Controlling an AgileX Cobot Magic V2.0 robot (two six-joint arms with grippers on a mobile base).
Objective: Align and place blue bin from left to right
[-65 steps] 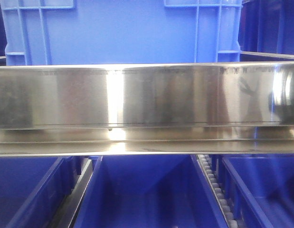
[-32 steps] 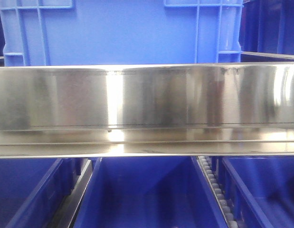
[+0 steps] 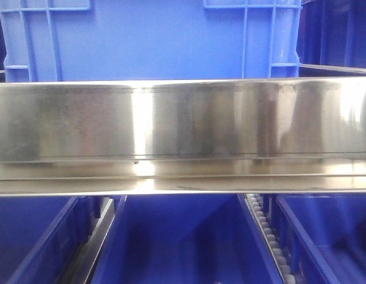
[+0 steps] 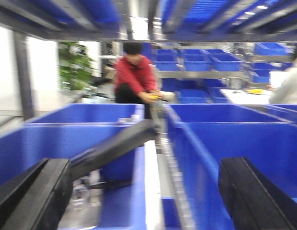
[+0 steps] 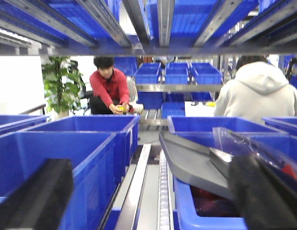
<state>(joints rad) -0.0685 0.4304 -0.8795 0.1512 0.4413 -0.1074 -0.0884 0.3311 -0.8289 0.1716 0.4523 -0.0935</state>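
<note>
In the front view a light blue bin point(image 3: 150, 38) stands on the upper shelf behind a steel rail point(image 3: 183, 121), and darker blue bins point(image 3: 183, 236) sit side by side below. My left gripper point(image 4: 143, 191) is open, its black fingers point(image 4: 38, 191) spread over the gap between two blue bins point(image 4: 81, 136) point(image 4: 234, 136); this view is blurred. A dark grey bar point(image 4: 114, 146) slants across the left one. My right gripper point(image 5: 148, 191) is open above the roller track point(image 5: 162, 191), between a blue bin point(image 5: 57, 158) on the left and another point(image 5: 206, 218) on the right.
The right-hand bin holds a tilted grey tray point(image 5: 191, 160) and a clear plastic bag point(image 5: 244, 141). More blue bins fill the racks behind. A man in red point(image 5: 109, 91) and a person in a white hoodie point(image 5: 258, 93) are beyond the shelf. A shelf runs overhead.
In the front view only the reflections on the steel rail shift; a dark reflection at its right end has gone. The bins have not moved.
</note>
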